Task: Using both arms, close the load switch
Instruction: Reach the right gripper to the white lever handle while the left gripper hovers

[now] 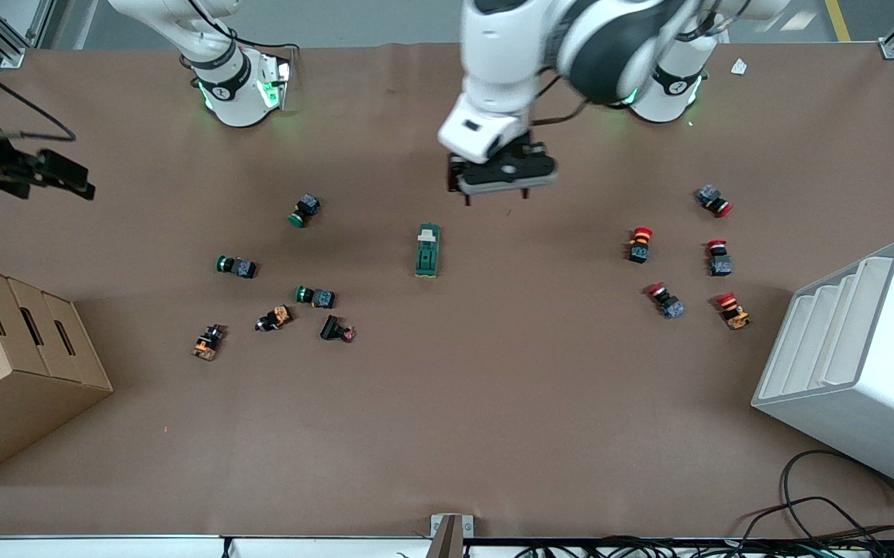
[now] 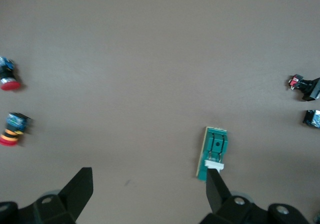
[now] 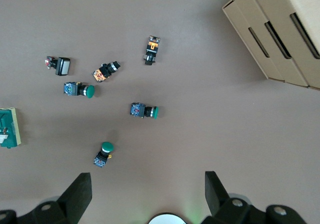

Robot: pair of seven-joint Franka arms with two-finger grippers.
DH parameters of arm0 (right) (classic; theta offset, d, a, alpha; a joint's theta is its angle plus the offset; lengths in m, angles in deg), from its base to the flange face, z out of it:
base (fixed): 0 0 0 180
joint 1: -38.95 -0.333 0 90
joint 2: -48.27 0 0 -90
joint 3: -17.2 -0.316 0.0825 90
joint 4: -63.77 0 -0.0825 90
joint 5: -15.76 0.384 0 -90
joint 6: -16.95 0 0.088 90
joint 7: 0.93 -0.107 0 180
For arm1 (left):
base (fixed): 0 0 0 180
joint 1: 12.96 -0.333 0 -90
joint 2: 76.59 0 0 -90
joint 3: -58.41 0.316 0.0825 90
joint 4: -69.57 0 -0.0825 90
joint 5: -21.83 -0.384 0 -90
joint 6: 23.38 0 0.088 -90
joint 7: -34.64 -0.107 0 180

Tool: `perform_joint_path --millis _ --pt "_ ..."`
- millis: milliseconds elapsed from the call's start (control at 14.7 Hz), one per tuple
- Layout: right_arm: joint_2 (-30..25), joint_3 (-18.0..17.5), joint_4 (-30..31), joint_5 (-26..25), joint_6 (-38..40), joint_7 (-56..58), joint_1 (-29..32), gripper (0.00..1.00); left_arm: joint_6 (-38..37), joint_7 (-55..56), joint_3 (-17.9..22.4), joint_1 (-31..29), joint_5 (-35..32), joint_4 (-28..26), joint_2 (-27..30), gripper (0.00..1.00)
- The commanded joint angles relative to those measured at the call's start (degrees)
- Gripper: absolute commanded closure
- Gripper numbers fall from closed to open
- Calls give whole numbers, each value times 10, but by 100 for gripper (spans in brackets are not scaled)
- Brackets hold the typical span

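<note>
The load switch point(image 1: 427, 250) is a dark green oblong block with a white lever piece at its end toward the robots' bases. It lies flat near the middle of the table. My left gripper point(image 1: 497, 196) hangs open over bare table just beside the switch's lever end. In the left wrist view the switch point(image 2: 214, 154) lies just past one fingertip point(image 2: 216, 186), outside the open gripper point(image 2: 149, 174). My right gripper point(image 1: 67, 177) is held high at the right arm's end of the table, open and empty point(image 3: 147, 176). The switch shows at the edge of the right wrist view point(image 3: 9, 128).
Several green-capped and dark push buttons point(image 1: 313, 295) lie scattered toward the right arm's end. Several red-capped push buttons point(image 1: 640, 243) lie toward the left arm's end. Cardboard boxes point(image 1: 12, 364) stand at the right arm's end, and a white stepped bin point(image 1: 857, 364) at the left arm's end.
</note>
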Motion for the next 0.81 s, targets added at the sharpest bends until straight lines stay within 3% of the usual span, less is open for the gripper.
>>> perform_joint_path --millis 0,340,747 --pt "14 0 2 4 -8 -113 -27 0 37 118 1 49 -79 -13 -47 0" --pt "67 -1 3 92 -41 -309 -72 0 63 288 1 126 -230 -19 -142 0" --pt "108 -1 44 105 -172 -508 -182 0 95 448 -1 181 -404 -43 -222 0"
